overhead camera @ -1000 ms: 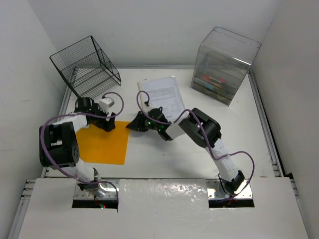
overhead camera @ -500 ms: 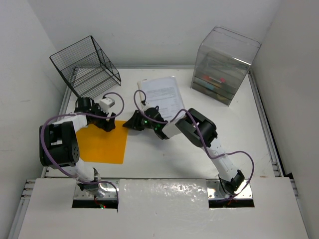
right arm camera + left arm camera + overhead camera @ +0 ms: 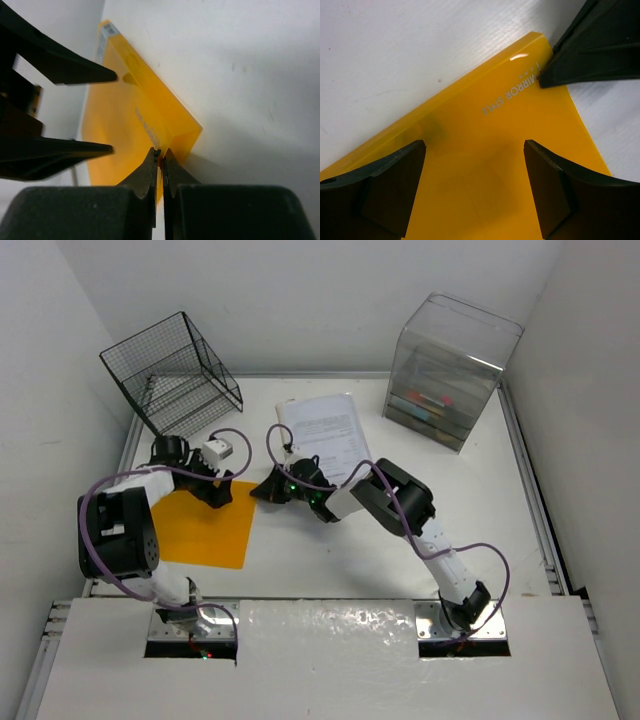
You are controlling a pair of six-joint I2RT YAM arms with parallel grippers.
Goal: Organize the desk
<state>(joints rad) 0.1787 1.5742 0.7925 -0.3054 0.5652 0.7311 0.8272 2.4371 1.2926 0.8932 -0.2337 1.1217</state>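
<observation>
Bench (image 3: 330,550): white, spans my view beyond both arm bases.
Wire rack (image 3: 175,375): far left corner.
Left jaws: apart, over orange folder (image 3: 205,530), which lies flat at near left.
Right jaws: I see them pinched together on the folder's far right corner.
Printed sheets (image 3: 325,425): centre rear.
Clear drawer box (image 3: 450,370): far right.

You had the left arm folded back, its black two-finger left gripper (image 3: 474,150) pointed down with jaws spread wide, while the right arm reached across with a bent elbow, its black two-finger right gripper (image 3: 160,152) pinched fully closed just beside it.
</observation>
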